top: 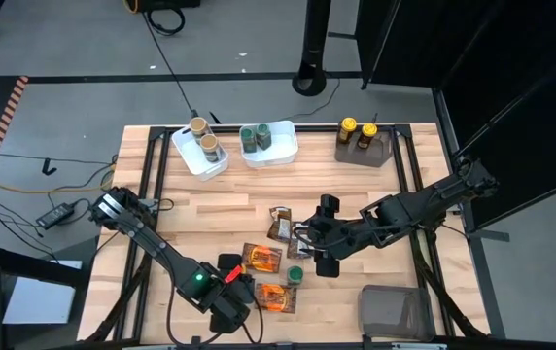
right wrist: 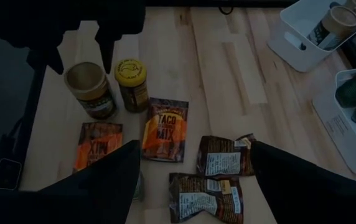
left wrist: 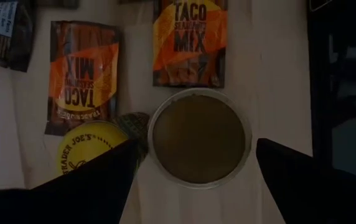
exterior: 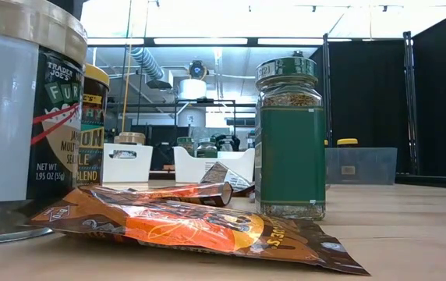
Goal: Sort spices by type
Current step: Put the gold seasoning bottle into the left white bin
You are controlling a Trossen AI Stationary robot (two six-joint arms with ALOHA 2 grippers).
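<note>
Left gripper (left wrist: 193,168) hangs with its jaws spread wide straight over a tan-lidded jar (left wrist: 199,138), one dark finger on either side of the lid and nothing held. A yellow-lidded jar (left wrist: 88,146) stands just beside it, and a green-lidded jar (left wrist: 134,124) stands apart from the two. Two orange taco seasoning packets (left wrist: 189,40) lie flat on the table (top: 200,209) just past the jars.

Right gripper (top: 309,243) is also open and empty, poised over the middle of the table above the two brown packets (right wrist: 224,155) and near the green-lidded jar.

At the far edge, sorting is partly done: one white tub (top: 189,156) holds two tan-lidded jars, a second white tub (top: 283,146) holds green-lidded ones, and a grey-brown bin (top: 364,148) holds two yellow-lidded jars. Another grey-brown bin (top: 392,309) sits at the near right, and what it holds cannot be made out.

The step in hand looks like a pick of the tan-lidded jar by the left arm. That calls for lowering until the fingers bracket the jar's body below the lid, closing squarely, then lifting clear without knocking the yellow-lidded neighbour, and carrying it to the tub with the other tan lids.
</note>
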